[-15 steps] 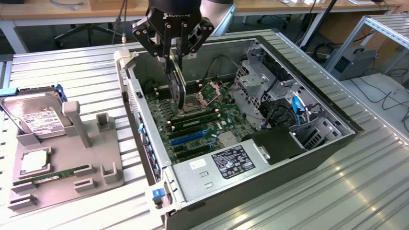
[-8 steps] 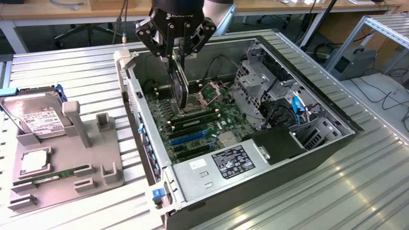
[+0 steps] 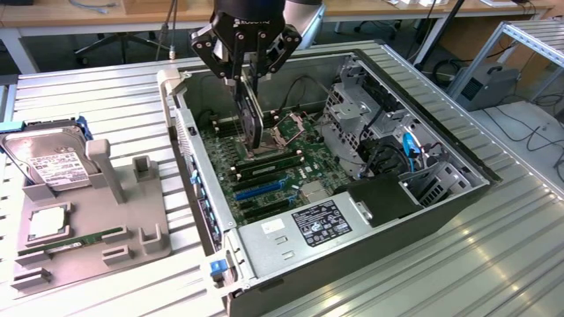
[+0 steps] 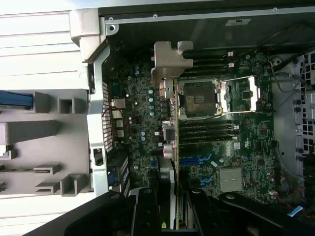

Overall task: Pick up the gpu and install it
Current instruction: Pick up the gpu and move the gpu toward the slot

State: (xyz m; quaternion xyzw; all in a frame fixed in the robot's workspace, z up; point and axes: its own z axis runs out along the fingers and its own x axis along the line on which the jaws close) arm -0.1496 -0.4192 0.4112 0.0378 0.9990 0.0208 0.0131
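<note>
Green-board gpu [image 3: 249,113] is hanging edge-on over the motherboard [image 3: 300,155], gripper [image 3: 247,76] jaws clamping its upper edge; likely handling light, stiff, fragile, so bare board edges look safest to hold

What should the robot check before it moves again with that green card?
1. Gripper shut on the gpu: ok.
2. gpu over the open computer case, above the motherboard: ok.
3. gpu seated in the blue slot: not ok, it hangs on end near the processor socket.
4. gpu clear of the board below it: cannot tell.
5. Hard drive and RAM stick out of the way on the grey holder: ok.
</note>
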